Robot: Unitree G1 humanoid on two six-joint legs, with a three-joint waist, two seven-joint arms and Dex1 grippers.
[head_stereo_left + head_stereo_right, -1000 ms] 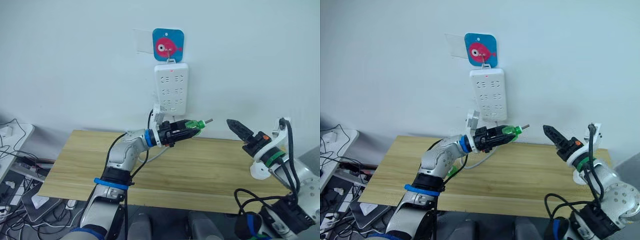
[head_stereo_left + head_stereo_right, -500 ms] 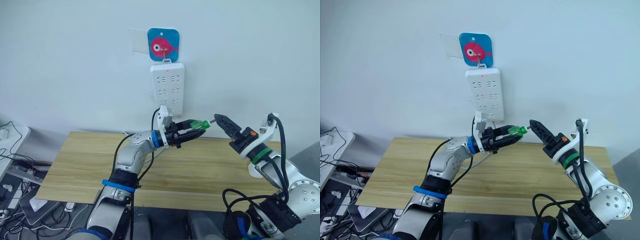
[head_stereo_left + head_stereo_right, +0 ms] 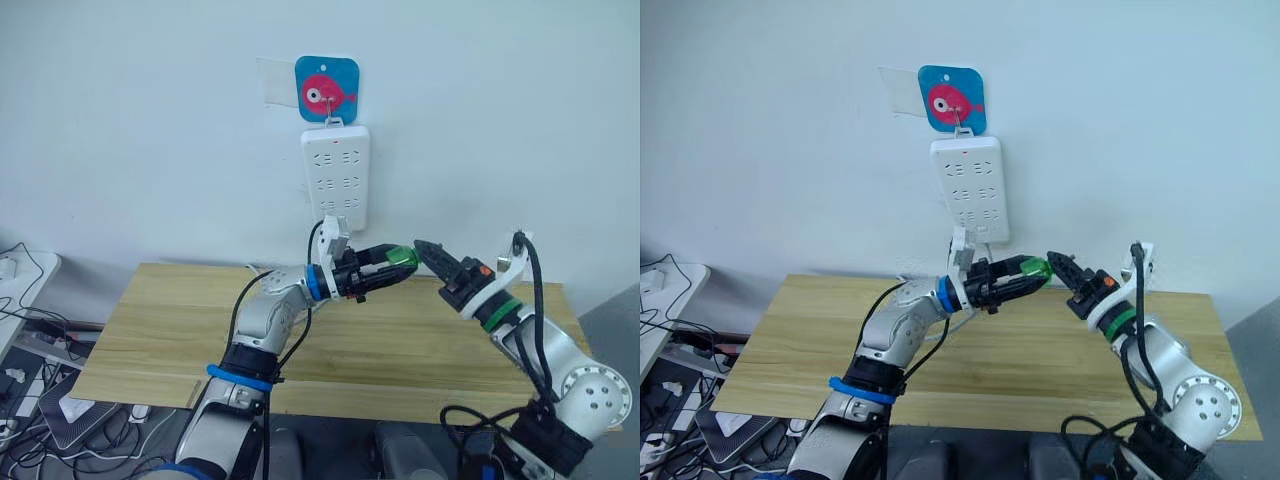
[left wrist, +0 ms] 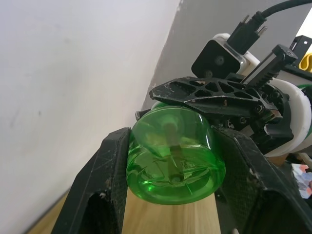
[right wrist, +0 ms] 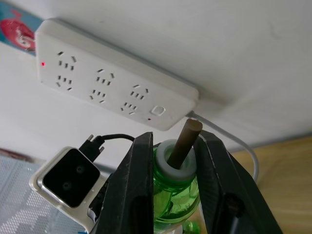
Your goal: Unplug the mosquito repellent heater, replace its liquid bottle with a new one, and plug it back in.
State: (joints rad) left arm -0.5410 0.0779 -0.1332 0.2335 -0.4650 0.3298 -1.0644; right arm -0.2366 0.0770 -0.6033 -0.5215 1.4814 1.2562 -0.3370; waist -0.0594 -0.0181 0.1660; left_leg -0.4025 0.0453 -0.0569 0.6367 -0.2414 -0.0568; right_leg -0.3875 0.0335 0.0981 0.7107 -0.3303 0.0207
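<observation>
L gripper clamps green bottle by its body, held mid-air below the strip, so R gripper can close on its neck; looks like a handover. Heater: can't spot it.

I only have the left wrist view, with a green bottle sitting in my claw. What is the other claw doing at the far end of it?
Observer: The right claw is around the white collar at the neck of the green bottle, and a brown wick sticks out past it.
Operator: Where is the bottle compared with the table?
Observer: The left claw holds it in the air above the wooden table, lying roughly level.
Operator: What is on the wall behind?
Observer: A white power strip hangs there. The sockets I can see are empty, and a small red light is on.
</observation>
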